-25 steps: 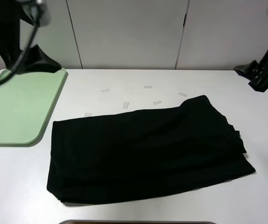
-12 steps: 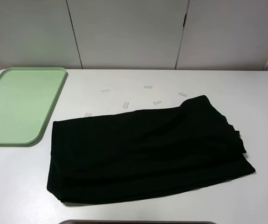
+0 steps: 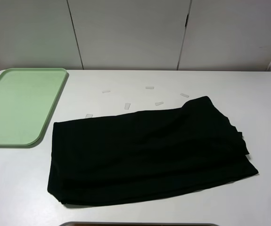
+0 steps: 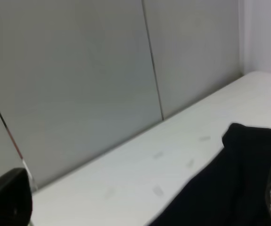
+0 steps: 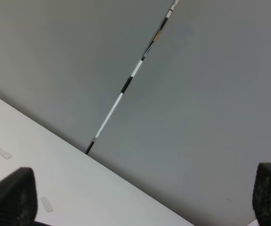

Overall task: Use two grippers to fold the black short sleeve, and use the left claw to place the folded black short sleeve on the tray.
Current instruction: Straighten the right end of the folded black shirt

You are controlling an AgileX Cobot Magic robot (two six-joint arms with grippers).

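- left claw point(image 4: 142, 201), a small black two-fingered gripper, shows only its dark fingertips point(image 4: 7, 197) at opposite edges of the left wrist view. they are spread wide, with nothing between them.
- right gripper point(image 5: 140, 195), also black and two-fingered, shows one dark fingertip point(image 5: 9, 197) at each lower corner of the right wrist view. it too is spread wide and pinches nothing.
- plain, soft cloth black short sleeve point(image 3: 144, 155) lies flat on the white table point(image 3: 248, 94), folded into a broad band across the middle. at its right end the layers are offset, so several edges show one beside another. no gripper touches it.
- large pale mint-green rectangular plastic tray point(image 3: 17, 103), with rounded corners and a low raised rim, sits at the left of the table toward the back. the black short sleeve lies wholly off it; its far left corner is near the tray's near right corner, but apart.
- small white tape strips point(image 3: 127, 105) are scattered on the table just behind the cloth's far edge, and one lies right at that edge.
- the left wrist view takes in a corner of the black cloth and a few faint strips on the table.
- grey wall panels point(image 3: 126, 33) with dark vertical seams stand behind the table; the right wrist view mostly faces them.
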